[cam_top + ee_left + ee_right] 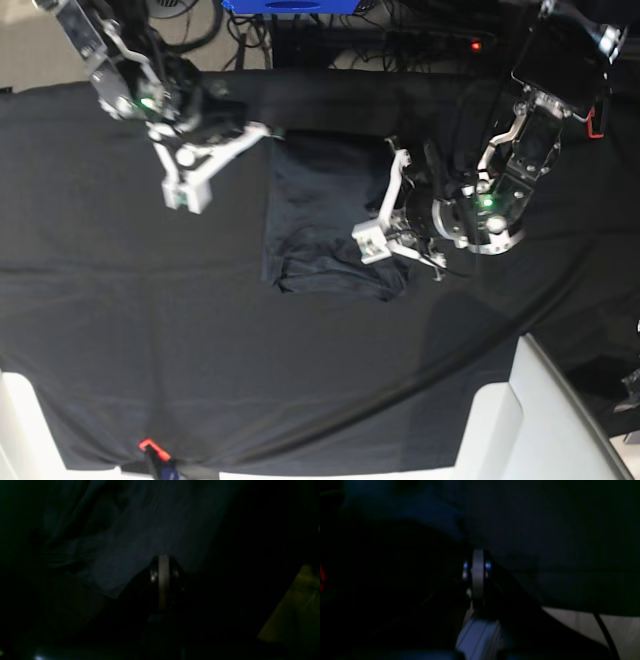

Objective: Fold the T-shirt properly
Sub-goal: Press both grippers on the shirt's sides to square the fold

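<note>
A black cloth (150, 330) covers my whole tabletop, wrinkled in long shallow ridges. Beyond its far edge lies a tangle of cables (400, 30) and a blue box (290, 5); at the near edge, two white panels (550, 420) rise at the corners, and a small red clip (149, 445) grips the hem of the cloth.

There is one T-shirt (320, 220), slate-grey and a shade bluer than the cloth, lying as a compact, roughly rectangular bundle in the middle of the tabletop, its near hem rumpled. I have two arms over it.

My left pincer (372, 238) sits at the shirt's edge on the base view's right, raised a little above the tabletop; in its wrist view the fingers (163, 580) are pressed together with the grey knit (140, 530) just ahead, but the picture is too dark to tell whether any fabric is pinched. My right pincer (185, 195) hangs apart from the shirt, over bare cloth toward the far corner, its fingers (478, 572) pressed together on nothing I can make out.

Wide bare cloth lies on the near side of the shirt and to both sides.
</note>
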Available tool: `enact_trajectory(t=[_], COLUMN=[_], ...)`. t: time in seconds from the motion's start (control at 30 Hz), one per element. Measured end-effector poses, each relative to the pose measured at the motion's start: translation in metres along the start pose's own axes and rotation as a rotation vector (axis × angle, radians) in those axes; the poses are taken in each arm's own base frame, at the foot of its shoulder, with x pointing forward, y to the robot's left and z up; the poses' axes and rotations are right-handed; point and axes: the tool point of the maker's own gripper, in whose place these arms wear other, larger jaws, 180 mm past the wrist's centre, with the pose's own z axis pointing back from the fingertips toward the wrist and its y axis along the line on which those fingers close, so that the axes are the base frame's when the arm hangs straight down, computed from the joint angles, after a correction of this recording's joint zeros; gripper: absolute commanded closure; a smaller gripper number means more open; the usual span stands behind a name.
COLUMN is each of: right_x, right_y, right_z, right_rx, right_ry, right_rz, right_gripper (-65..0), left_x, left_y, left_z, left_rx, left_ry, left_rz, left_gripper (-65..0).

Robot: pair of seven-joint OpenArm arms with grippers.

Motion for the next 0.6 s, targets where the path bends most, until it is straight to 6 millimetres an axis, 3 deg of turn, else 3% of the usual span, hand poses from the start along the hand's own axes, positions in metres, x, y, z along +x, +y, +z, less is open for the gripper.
enact_trajectory(t=[0.1, 0.27, 0.6], right_x=[0.007, 0.005, 0.012], right_y=[0.020, 0.055, 0.038], right_z=[-0.010, -0.034, -0.058], right_rx=[0.024, 0.060, -0.015], right_ry=[0.022, 0.081, 0.103], right_rz=[0.079, 0.157, 0.164], right_gripper=[0.0, 0.0, 0.0], left_x=[-0.007, -0.026, -0.058], left_y=[0.003, -0.016, -0.028], left_z=[0.003, -0.006, -0.018], left_rx=[0.023, -0.009, -0.044], left_ry=[-0.024, 0.020, 0.094], left_rz=[0.041, 0.034, 0.087], left_gripper=[0.0, 0.0, 0.0])
